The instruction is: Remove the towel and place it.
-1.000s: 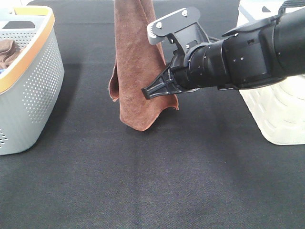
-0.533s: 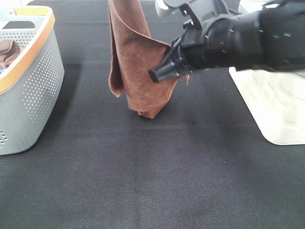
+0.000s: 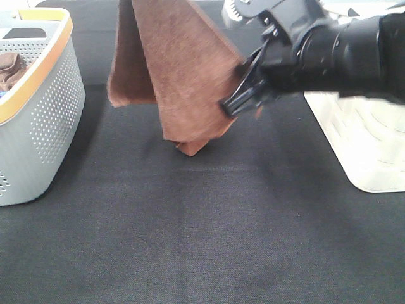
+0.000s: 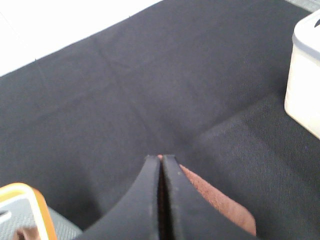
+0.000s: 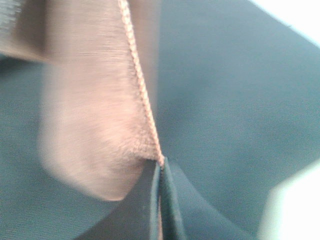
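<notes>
A brown towel (image 3: 183, 82) hangs over the middle of the black table, spread into a wide sheet, with its lowest corner at or just above the cloth. My right gripper (image 3: 231, 109) is shut on the towel's right edge; the right wrist view shows the closed fingertips (image 5: 161, 167) pinching the stitched hem of the towel (image 5: 95, 110). My left gripper (image 4: 161, 161) is shut, with a bit of towel (image 4: 220, 205) showing below its fingers. It is above the top edge of the exterior view, where the towel's top runs out of frame.
A grey perforated basket with an orange rim (image 3: 44, 120) stands at the left and holds some brown cloth. A white basket (image 3: 373, 139) stands at the right, behind my right arm; it also shows in the left wrist view (image 4: 305, 75). Black cloth covers the table (image 3: 202, 240).
My right gripper took hold of the towel's right edge and moved up and to the right. The towel went from a narrow hanging fold to a wide spread sheet.
</notes>
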`<move>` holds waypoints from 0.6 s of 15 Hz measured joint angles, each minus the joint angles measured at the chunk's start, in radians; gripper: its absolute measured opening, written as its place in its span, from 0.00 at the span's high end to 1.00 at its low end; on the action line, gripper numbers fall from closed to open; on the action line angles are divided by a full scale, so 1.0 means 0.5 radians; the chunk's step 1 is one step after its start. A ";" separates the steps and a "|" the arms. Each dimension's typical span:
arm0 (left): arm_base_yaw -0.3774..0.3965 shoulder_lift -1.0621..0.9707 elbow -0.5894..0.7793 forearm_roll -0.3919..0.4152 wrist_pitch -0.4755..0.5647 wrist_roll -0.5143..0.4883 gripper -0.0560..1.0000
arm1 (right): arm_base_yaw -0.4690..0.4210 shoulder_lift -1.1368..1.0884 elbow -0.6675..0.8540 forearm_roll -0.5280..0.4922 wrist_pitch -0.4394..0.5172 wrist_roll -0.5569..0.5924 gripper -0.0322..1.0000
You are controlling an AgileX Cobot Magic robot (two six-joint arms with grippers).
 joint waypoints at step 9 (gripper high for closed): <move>0.036 0.236 0.000 0.644 -0.776 0.000 0.95 | -0.024 0.312 -0.822 -0.018 -0.630 -0.662 0.97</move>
